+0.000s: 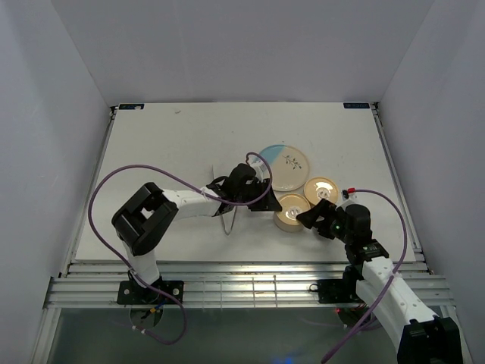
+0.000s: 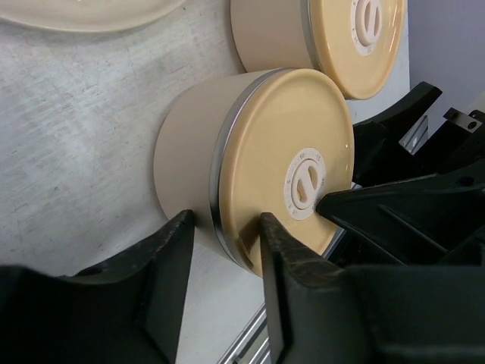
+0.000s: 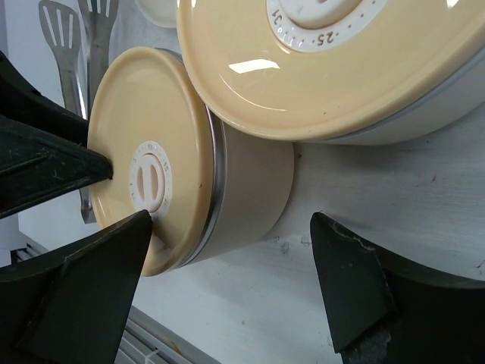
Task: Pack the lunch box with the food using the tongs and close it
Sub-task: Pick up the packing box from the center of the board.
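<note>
The near round tan lunch box [image 1: 290,208] [image 2: 273,136] [image 3: 242,182] stands with its lid on. My left gripper [image 1: 265,201] [image 2: 226,227] reaches in from the left, partly closed. One of its fingers [image 2: 292,258] lies over the lid top, the other [image 2: 163,258] is beside the wall, with a gap still showing. My right gripper [image 1: 305,218] [image 3: 231,220] is wide open round the same box, one fingertip [image 2: 341,203] at the lid's white knob. The tongs [image 1: 229,220] [image 3: 83,45] lie on the table left of the box. The food is hidden.
A second lidded tan box [image 1: 322,188] [image 2: 341,38] [image 3: 341,76] touches the near one behind it. The blue-and-white plate [image 1: 292,171] sits further back. The table's ribbed front edge [image 1: 242,273] runs just below both grippers.
</note>
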### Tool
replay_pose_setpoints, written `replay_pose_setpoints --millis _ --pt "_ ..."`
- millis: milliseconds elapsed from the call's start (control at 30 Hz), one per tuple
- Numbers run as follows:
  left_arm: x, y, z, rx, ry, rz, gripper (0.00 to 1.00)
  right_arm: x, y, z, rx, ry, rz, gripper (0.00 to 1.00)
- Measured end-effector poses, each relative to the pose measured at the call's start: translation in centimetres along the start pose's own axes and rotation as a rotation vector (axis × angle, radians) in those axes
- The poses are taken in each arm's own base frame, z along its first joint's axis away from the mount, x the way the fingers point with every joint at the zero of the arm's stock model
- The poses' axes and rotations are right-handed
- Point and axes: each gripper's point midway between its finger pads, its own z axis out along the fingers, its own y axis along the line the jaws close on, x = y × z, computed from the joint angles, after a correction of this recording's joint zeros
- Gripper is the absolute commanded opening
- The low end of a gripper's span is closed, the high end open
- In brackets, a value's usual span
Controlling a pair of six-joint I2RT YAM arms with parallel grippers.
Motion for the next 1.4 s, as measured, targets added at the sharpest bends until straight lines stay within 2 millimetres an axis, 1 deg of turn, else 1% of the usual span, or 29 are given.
replay_pose_setpoints --millis 33,67,167,300,400,700,900,1133,1267,1400 --pt "-0.2 -0.1 -0.1 0.000 -0.007 0.000 0.42 0.0 0.0 0.0 0.000 -0.003 -0.001 0.90" --pt "-0.3 -0.1 -0.3 -0.003 -0.010 0.001 0.37 -0.1 0.1 -0.1 -0.001 -0.007 -0.003 0.90" --pt "-0.5 -0.2 -0.8 -0.012 -0.020 0.008 0.27 -0.2 0.1 -0.2 -0.002 -0.014 -0.006 0.90" --pt "-0.6 -0.1 -1.4 -0.032 -0.025 0.017 0.18 -0.3 0.2 -0.3 -0.003 -0.018 -0.004 0.90" --pt "-0.4 0.0 -1.7 -0.042 -0.019 0.027 0.14 -0.3 0.3 -0.4 -0.007 -0.022 0.000 0.90" --pt "0.0 0.2 -2.2 -0.055 -0.012 0.029 0.08 -0.4 0.9 -0.5 -0.032 -0.024 0.023 0.90" --pt "0.0 0.2 -2.2 -0.057 -0.013 0.029 0.06 0.1 1.1 -0.3 -0.046 0.005 0.057 0.90" --pt "-0.1 0.2 -2.2 -0.057 -0.013 0.029 0.01 1.3 0.5 0.1 -0.043 0.030 0.124 0.90" --pt "-0.1 0.2 -2.2 -0.057 -0.014 0.027 0.00 1.2 0.7 0.2 -0.056 0.023 0.157 0.90" --pt "-0.1 0.2 -2.2 -0.053 -0.017 0.028 0.00 0.7 1.3 0.1 -0.080 0.004 0.181 0.90"
